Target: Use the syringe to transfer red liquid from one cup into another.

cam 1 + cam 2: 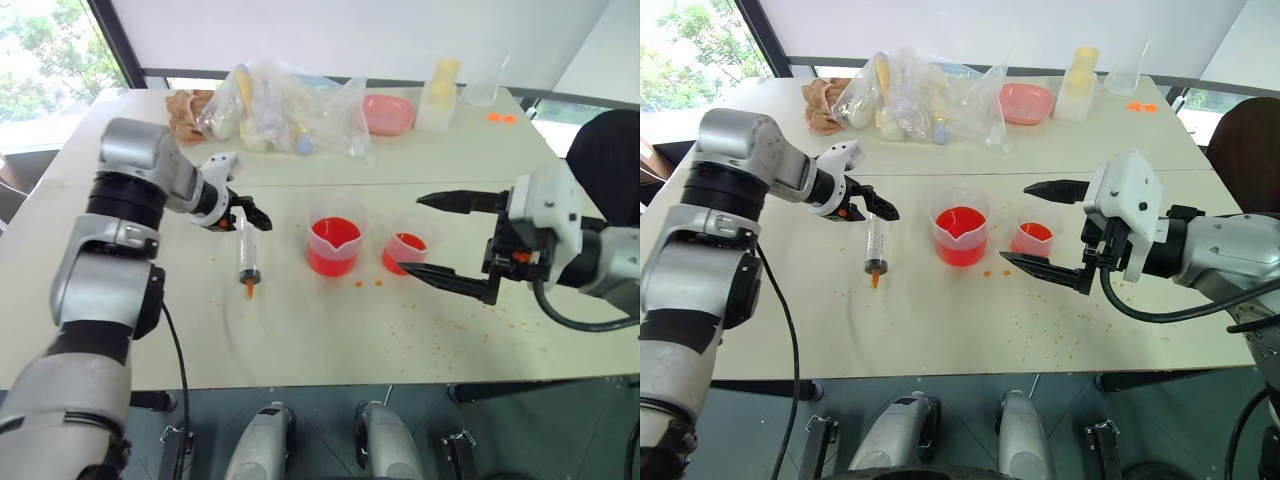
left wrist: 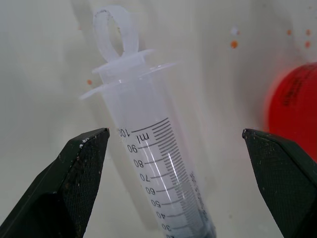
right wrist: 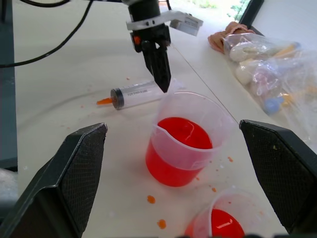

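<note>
Because the syringe [image 1: 247, 258] lies flat left of centre, the left gripper [image 1: 252, 214] hovers spread above its plunger end; the right gripper [image 1: 452, 240] waits spread above the smaller cup [image 1: 405, 252].

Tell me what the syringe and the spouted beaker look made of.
Syringe: apparently clear, slightly frosted plastic; printed black graduations and the table show through the barrel. Spouted beaker: looks like thin, glossy, transparent plastic; the red liquid shows through its wall.
</note>
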Controlling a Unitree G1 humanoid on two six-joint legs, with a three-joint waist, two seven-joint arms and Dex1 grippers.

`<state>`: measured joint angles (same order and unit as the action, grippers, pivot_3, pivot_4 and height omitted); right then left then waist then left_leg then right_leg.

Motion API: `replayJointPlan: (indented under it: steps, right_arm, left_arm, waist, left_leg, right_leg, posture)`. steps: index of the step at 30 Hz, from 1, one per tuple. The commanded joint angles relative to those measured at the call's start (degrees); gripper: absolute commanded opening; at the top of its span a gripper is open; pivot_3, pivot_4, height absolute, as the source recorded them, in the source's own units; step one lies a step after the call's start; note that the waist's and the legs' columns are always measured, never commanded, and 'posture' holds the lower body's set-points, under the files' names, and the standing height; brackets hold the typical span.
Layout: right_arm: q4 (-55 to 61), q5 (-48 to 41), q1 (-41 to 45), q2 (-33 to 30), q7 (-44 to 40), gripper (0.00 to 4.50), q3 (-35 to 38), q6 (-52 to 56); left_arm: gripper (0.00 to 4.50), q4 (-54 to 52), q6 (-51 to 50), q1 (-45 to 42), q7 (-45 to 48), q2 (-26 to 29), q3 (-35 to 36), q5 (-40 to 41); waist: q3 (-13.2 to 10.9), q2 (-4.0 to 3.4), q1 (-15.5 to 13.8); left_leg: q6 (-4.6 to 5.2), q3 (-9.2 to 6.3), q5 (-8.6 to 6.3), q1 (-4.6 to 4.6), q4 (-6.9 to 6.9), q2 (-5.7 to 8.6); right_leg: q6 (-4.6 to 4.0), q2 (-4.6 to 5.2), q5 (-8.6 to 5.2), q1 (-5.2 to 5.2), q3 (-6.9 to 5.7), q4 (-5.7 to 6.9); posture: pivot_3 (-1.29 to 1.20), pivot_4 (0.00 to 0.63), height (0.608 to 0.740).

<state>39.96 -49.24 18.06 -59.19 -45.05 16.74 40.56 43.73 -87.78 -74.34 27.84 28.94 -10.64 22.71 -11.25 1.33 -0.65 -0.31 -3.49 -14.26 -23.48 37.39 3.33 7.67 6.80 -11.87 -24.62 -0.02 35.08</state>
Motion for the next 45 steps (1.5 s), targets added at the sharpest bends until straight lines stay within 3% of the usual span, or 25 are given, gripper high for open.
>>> replayJointPlan:
  steps: [1, 5, 9, 13, 15, 20, 24, 26, 31, 38, 45]
  right_arm:
    - [1.43, -0.45, -0.47, 0.31, 0.71, 4.5, 2.24, -0.61]
    - [1.43, -0.47, -0.65, 0.93, 1.68, 4.5, 2.18, -0.76]
    - [0.76, -0.5, -0.93, 1.54, 2.88, 4.5, 2.73, -0.27]
    - [0.98, -0.66, -1.36, 1.17, 2.9, 4.5, 2.73, 0.27]
    - [0.8, -0.66, -1.44, 0.88, 2.88, 4.5, 2.85, 0.38]
    - [-1.05, 1.4, -3.48, -0.16, 2.16, 4.5, 4.01, 0.55]
    - [-5.32, 0.2, -3.27, 0.54, 2.82, 4.5, 9.97, 0.25]
    - [-8.02, -0.51, -0.97, 1.11, 4.01, 4.5, 12.1, -0.33]
    - [-15.84, 7.9, 7.76, 3.39, 8.44, 4.5, 8.61, -7.28]
    - [-25.09, 22.52, 16.14, 5.09, 9.61, 4.5, -1.1, -18.35]
    - [-26.08, 23.64, 21.67, 9.81, 9.37, 4.5, -3.82, -20.54]
  left_arm:
    - [4.47, 3.83, 3.56, 0.04, -3.17, -2.14, 3.66, -3.05]
    - [4.47, 8.63, 9.09, -0.27, -5.68, -5.51, 6.51, -5.25]
    - [3.43, 10.71, 12.21, -0.18, -6.96, -7.6, 7.75, -7.39]
    - [1.88, 12.47, 12.94, -0.29, -8.55, -8.49, 10.4, -8.57]
    - [1.47, 12.69, 12.7, -0.3, -8.98, -8.73, 11.65, -8.87]
    - [1.46, 7.26, 13.89, -3.18, -1.61, -7.21, 14.09, -5.59]
    - [1.46, -0.03, 26.64, -8.43, 1.28, -4.37, 19.8, -3.06]
    - [1.46, -11.0, 38.56, -6.55, 5.21, -4.21, 20.95, -1.97]
    - [1.46, -25.36, 37.22, -0.51, 15.75, -7.78, 24.6, 10.16]
    - [1.46, -32.71, 49.59, 9.83, 24.05, -12.94, 14.99, 7.98]
    - [1.46, -27.1, 61.46, 13.47, 26.65, -16.11, 9.04, 2.3]
  waist:
    - [0.0, 0.0, -0.06]
    - [0.04, -0.03, -0.23]
    - [0.07, -0.06, -0.28]
    - [0.08, -0.07, -0.26]
    - [0.08, -0.07, -0.27]
    - [0.04, 0.0, -0.22]
    - [-0.05, 0.04, -0.07]
    - [-0.06, 0.02, 0.09]
    - [0.19, -0.42, -0.08]
    - [0.15, -0.41, 0.15]
    - [0.15, -0.44, 0.15]
  left_leg:
    - [0.0, 0.0, 0.0, 0.0, 0.0, 0.01]
    - [0.0, 0.0, 0.0, 0.04, 0.02, 0.03]
    - [-0.02, -0.02, 0.01, 0.1, 0.08, 0.04]
    - [-0.03, -0.04, 0.02, 0.1, 0.21, 0.05]
    - [-0.03, -0.05, 0.02, 0.1, 0.26, 0.05]
    - [-0.03, -0.04, 0.01, -0.01, 0.45, 0.06]
    - [-0.01, -0.07, -0.01, -0.13, 0.51, 0.06]
    - [-0.02, -0.06, -0.01, -0.24, 0.52, 0.01]
    - [-0.11, 0.06, -0.1, -0.1, 0.5, -0.03]
    - [-0.06, 0.21, -0.08, 0.0, 0.58, 0.01]
    - [-0.04, 0.19, -0.09, -0.01, 0.58, 0.04]
  right_leg:
    - [0.0, 0.0, 0.0, 0.0, 0.0, 0.0]
    - [0.0, 0.04, 0.0, 0.06, 0.0, 0.01]
    - [0.01, 0.04, 0.01, 0.17, -0.01, 0.01]
    - [0.02, 0.04, 0.02, 0.2, -0.01, 0.06]
    - [0.04, 0.04, 0.03, 0.23, -0.01, 0.09]
    - [0.07, 0.03, 0.05, 0.24, -0.06, 0.12]
    - [0.1, 0.04, 0.08, 0.12, -0.04, 0.11]
    - [0.08, 0.04, 0.13, -0.01, -0.04, 0.1]
    - [0.03, 0.06, 0.17, 0.08, 0.02, 0.01]
    - [0.03, -0.03, 0.16, 0.23, 0.02, 0.04]
    - [0.03, -0.04, 0.16, 0.19, 0.03, 0.06]
  posture:
    - [0.0, 0.15, 0.74]
    - [0.0, 0.15, 0.74]
    - [0.0, 0.15, 0.74]
    - [0.0, 0.15, 0.74]
    - [0.0, 0.15, 0.74]
    - [0.0, 0.15, 0.74]
    - [0.0, 0.15, 0.74]
    - [0.0, 0.15, 0.74]
    - [0.0, 0.15, 0.74]
    - [0.0, 0.15, 0.74]
    - [0.0, 0.15, 0.74]
